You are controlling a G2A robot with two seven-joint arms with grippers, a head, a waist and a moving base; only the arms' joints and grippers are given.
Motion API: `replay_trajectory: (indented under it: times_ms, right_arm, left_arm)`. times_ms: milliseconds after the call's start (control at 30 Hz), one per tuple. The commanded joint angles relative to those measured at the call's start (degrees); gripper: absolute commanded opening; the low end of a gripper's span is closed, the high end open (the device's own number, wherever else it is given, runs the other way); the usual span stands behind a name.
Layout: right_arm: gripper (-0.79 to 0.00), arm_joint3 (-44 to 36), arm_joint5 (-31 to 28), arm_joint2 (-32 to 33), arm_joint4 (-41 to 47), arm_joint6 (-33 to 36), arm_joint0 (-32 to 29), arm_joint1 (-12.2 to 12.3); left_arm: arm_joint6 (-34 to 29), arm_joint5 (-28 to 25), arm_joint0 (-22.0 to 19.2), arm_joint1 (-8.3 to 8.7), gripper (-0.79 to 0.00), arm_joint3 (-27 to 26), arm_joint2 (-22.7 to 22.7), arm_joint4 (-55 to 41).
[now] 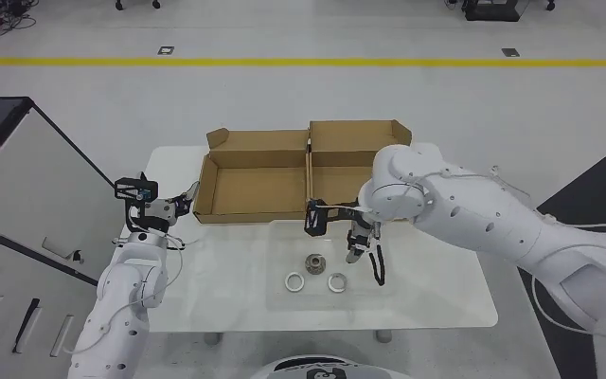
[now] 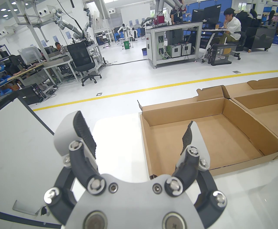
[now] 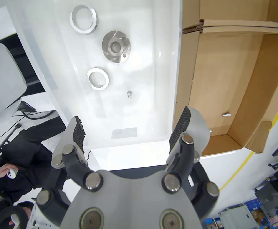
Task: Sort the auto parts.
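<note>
Right claw (image 3: 131, 117), spread apart and empty near the metal flange (image 3: 116, 46), would best pinch that seemingly heavy, rigid, slick disc across its rim.

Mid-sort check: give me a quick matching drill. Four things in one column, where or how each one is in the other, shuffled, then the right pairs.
Things:
1. flanged hub
2. bolt
3. left gripper
4. box by the left gripper

Places or states:
A. nothing inside
B. lying inside the other cardboard box
C. in the clear plastic tray beside two rings
D. open, holding nothing

Pairs: 1-C, 2-B, 3-D, 4-A
</note>
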Motion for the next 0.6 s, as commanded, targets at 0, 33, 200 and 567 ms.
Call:
replay_trajectory:
  times_ms: [0,33,200,567]
  right_arm:
    - [0.000,0.46,-0.51,-1.57,0.74,-0.52,0.52,0.32]
    - [0.000,1.07,-0.95,-2.55,1.30,-0.96,0.73,0.47]
    - [0.000,2.44,-2.82,-4.44,2.49,-2.83,1.47,0.56]
    - [-0.086,5.57,-4.33,-5.09,0.06,-4.33,-1.56,-1.60]
  left_arm:
    - [0.00,0.00,0.00,0.00,0.000,0.00,0.00,0.00]
    - [0.00,0.00,0.00,0.00,0.000,0.00,0.00,0.00]
    - [0.00,0.00,0.00,0.00,0.000,0.00,0.00,0.00]
    - [0.00,0.00,0.00,0.00,0.000,0.00,0.00,0.00]
